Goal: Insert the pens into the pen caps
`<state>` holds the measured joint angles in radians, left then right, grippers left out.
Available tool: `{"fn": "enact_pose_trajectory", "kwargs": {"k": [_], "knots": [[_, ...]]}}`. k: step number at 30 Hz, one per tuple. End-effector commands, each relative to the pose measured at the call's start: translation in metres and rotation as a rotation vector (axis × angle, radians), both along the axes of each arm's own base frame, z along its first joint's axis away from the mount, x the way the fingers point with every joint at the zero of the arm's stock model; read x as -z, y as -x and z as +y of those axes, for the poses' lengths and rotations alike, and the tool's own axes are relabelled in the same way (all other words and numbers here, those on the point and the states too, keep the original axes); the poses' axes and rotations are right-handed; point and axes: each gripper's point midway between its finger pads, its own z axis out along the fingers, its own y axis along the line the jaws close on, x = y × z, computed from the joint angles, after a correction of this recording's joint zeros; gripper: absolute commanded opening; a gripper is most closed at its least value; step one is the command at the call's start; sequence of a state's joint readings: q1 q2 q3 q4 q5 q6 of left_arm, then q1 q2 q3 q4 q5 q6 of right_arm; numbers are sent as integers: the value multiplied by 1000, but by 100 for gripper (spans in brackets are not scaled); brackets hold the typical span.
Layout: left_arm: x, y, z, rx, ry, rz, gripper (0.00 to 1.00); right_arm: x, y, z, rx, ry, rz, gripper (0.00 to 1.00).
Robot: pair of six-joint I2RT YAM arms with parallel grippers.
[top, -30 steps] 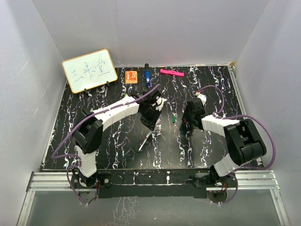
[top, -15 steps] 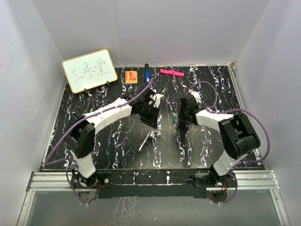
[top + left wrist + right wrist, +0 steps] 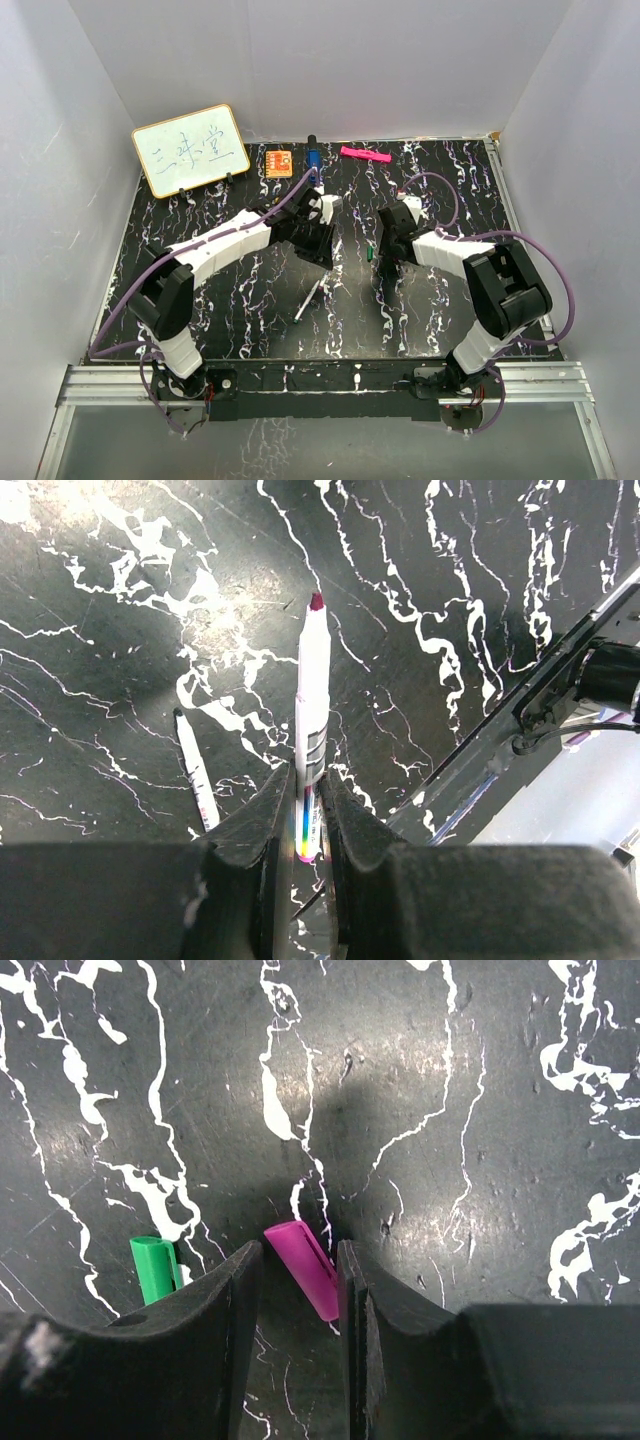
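Observation:
My left gripper (image 3: 308,802) is shut on a white pen (image 3: 313,690) with a dark magenta tip, which points away from the jaws above the table. A second thin white pen (image 3: 195,775) lies on the table to its left and shows in the top view (image 3: 310,298). My right gripper (image 3: 298,1290) is open and low at the table, its jaws straddling a magenta pen cap (image 3: 305,1268) that lies tilted between them. A green pen cap (image 3: 155,1268) lies just outside the left finger and shows in the top view (image 3: 370,254). The grippers (image 3: 318,250) (image 3: 388,262) sit mid-table.
A small whiteboard (image 3: 190,150) stands at the back left. An orange square block (image 3: 279,162), a dark blue block (image 3: 313,162) and a pink bar (image 3: 364,154) lie along the back edge. White walls close in the black marbled table (image 3: 200,300).
The right gripper's fingertips have hardly moved. The left gripper has risen a little. The pen on the table has not moved.

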<state>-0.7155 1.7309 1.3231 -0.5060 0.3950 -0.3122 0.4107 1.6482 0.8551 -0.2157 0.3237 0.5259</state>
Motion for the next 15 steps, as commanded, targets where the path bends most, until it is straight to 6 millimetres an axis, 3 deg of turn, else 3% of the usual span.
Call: {"fn": "enact_pose_trajectory", "kwargs": {"k": [1, 4, 9, 15], "knots": [[-23, 4, 0, 9, 68, -24, 0, 19, 38, -11, 2, 39, 148, 33], [-23, 3, -1, 8, 72, -24, 0, 24, 41, -12, 1, 49, 168, 29], [-21, 4, 0, 3, 78, -21, 0, 35, 44, -11, -9, 63, 212, 11], [-18, 5, 2, -2, 84, -20, 0, 43, 48, -10, -19, 69, 238, 10]]}}
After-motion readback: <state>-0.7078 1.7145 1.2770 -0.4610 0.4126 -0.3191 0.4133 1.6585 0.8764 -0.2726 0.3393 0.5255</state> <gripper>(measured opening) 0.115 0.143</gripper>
